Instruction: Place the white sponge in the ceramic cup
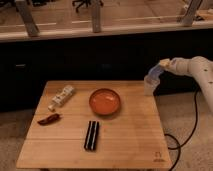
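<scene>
The ceramic cup (pixel 149 88) is small, pale and straight-sided, and stands near the far right edge of the wooden table (pixel 125 145). The white sponge (pixel 153 75), a blue-looking block, hangs tilted just above the cup's mouth, its lower end at the rim. My gripper (pixel 159 68) comes in from the right on the white arm (pixel 192 66) and is shut on the sponge's upper end, directly above the cup.
An orange-red bowl (pixel 105 101) sits mid-table, left of the cup. A white patterned bar (pixel 62 97) and a dark red object (pixel 49 119) lie at the left. A black bar (pixel 91 135) lies near the front. A cable (pixel 186 140) runs right of the table.
</scene>
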Controlling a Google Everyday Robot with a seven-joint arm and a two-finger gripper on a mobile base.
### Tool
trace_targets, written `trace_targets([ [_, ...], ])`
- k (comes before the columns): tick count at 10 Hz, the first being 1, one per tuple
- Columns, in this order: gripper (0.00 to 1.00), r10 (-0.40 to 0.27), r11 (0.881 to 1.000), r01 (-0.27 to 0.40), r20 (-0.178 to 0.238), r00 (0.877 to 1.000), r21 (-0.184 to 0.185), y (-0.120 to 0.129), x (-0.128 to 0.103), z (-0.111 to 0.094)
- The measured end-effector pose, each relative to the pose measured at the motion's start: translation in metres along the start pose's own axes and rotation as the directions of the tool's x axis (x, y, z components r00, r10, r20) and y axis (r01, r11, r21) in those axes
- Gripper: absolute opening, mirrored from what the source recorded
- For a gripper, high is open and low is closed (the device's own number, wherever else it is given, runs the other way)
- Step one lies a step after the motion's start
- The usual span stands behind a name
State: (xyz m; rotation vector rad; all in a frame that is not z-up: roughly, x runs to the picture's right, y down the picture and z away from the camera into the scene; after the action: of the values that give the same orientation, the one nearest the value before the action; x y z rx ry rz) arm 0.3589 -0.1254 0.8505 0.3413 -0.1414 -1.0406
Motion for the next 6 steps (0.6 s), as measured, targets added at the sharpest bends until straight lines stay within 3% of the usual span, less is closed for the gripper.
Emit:
trace_targets([
  [2,0.0,-0.028,1.0,0.028,0.004,1.0,-0.001,-0.005,-0.009,0.002],
  [6,0.0,-0.121,0.992,0.12,-0.045,0.992,-0.036,-0.015,-0.018,0.001],
])
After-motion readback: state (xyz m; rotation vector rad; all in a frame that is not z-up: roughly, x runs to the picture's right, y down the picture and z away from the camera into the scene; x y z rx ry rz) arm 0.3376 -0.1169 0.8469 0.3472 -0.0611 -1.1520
